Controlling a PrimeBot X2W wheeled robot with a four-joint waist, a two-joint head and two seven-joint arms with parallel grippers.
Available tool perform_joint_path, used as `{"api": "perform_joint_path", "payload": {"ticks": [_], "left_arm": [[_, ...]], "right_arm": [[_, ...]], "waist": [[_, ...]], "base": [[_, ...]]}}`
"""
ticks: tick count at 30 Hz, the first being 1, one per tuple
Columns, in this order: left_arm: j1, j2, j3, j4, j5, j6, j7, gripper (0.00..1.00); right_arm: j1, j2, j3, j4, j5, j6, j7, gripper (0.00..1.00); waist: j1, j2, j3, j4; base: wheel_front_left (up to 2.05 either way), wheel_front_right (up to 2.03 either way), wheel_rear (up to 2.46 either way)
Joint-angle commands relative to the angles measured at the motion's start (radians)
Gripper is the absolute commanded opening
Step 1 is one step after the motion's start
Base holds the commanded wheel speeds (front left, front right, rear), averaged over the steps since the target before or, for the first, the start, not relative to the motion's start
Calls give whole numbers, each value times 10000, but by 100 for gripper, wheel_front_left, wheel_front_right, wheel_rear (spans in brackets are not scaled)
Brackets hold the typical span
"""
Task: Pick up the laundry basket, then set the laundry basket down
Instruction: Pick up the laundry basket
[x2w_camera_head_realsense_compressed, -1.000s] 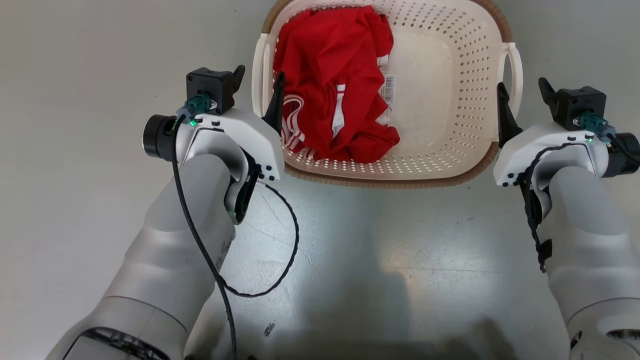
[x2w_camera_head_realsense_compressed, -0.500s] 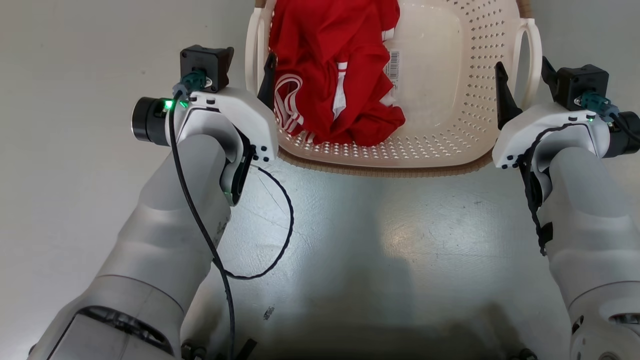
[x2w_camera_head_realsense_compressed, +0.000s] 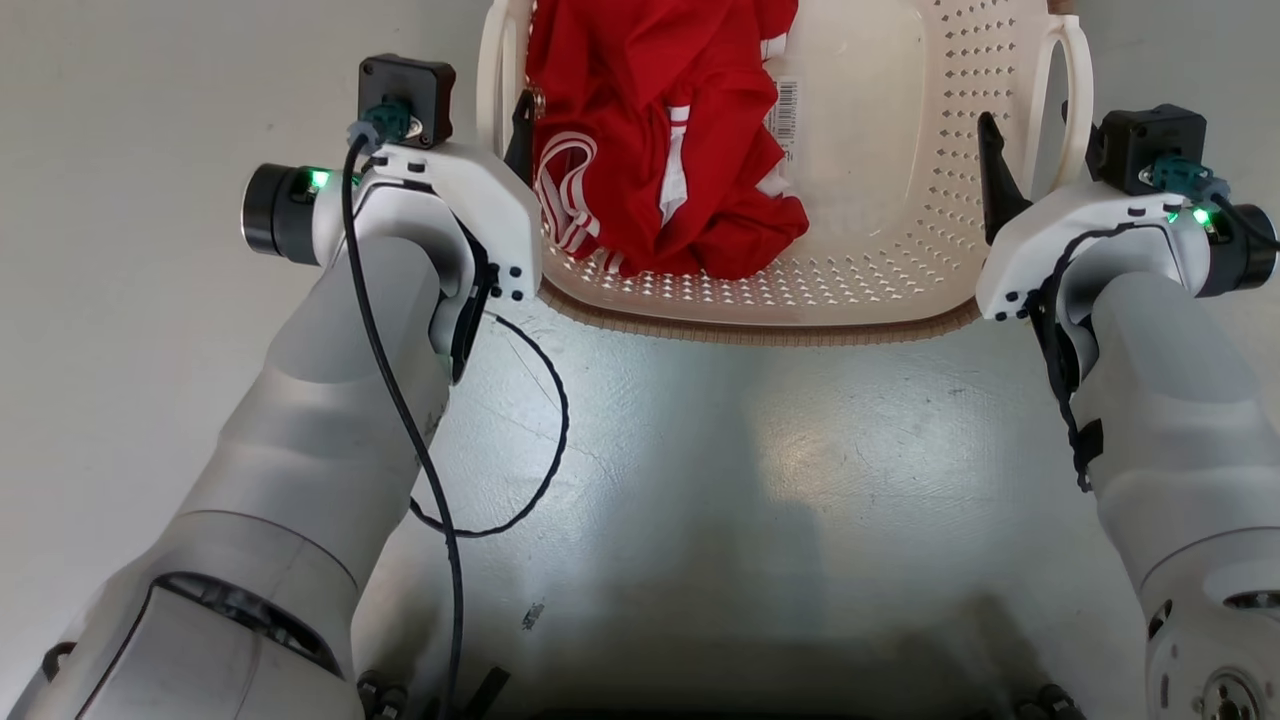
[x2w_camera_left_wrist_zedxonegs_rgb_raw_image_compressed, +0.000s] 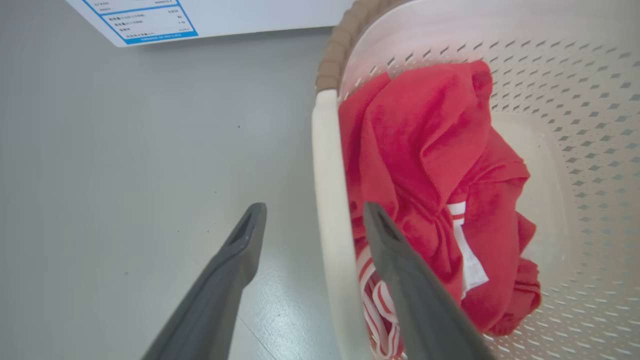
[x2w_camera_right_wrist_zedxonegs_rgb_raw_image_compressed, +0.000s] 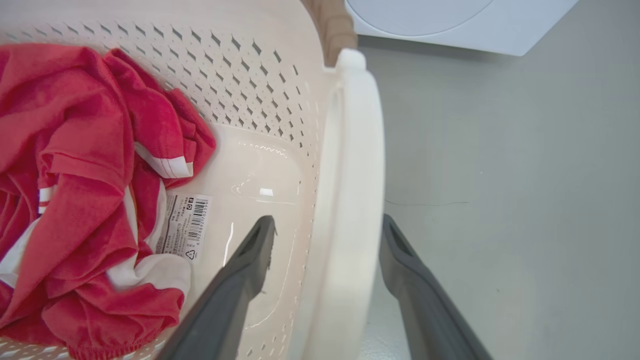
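Two tools spread apart — left tool (x2w_camera_left_wrist_zedxonegs_rgb_raw_image_compressed: 314, 207), right tool (x2w_camera_right_wrist_zedxonegs_rgb_raw_image_compressed: 327, 220) — straddle laundry basket (x2w_camera_head_realsense_compressed: 900, 200) handles (x2w_camera_right_wrist_zedxonegs_rgb_raw_image_compressed: 355, 150), long axis crosswise

This looks like a laundry corner, in a home or in a test room; I cannot tell which of the two. The laundry basket (x2w_camera_head_realsense_compressed: 900, 200) stands directly on the floor (x2w_camera_head_realsense_compressed: 760, 480), and a crumpled red garment (x2w_camera_head_realsense_compressed: 660, 150) with white stripes lies inside it. Near the far side of the basket there is a white appliance (x2w_camera_right_wrist_zedxonegs_rgb_raw_image_compressed: 450, 20) with a big round shape on its front, like the door of a washing machine. Also beyond the basket, a white panel carries a printed label (x2w_camera_left_wrist_zedxonegs_rgb_raw_image_compressed: 145, 22) with a blue frame. Around the basket the floor is smooth, grey and slightly shiny, with small scuff marks.
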Motion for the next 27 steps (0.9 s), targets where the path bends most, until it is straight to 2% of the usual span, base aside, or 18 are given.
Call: {"api": "perform_joint_path", "payload": {"ticks": [1,7,27], "left_arm": [[-38,246,34,24,-94,111,41,100],[-267,246,-347,78,-401,70,387,100],[-503,246,-1432,240,-1310,167,619,100]], "right_arm": [[102,189,150,32,91,62,-13,100],[-210,189,160,333,83,62,112,100],[-509,189,607,862,565,62,17,100]], "waist": [[0,0,25,-15],[0,0,152,-35],[0,0,262,-226]], "base": [[0,0,0],[0,0,0],[0,0,0]]}}
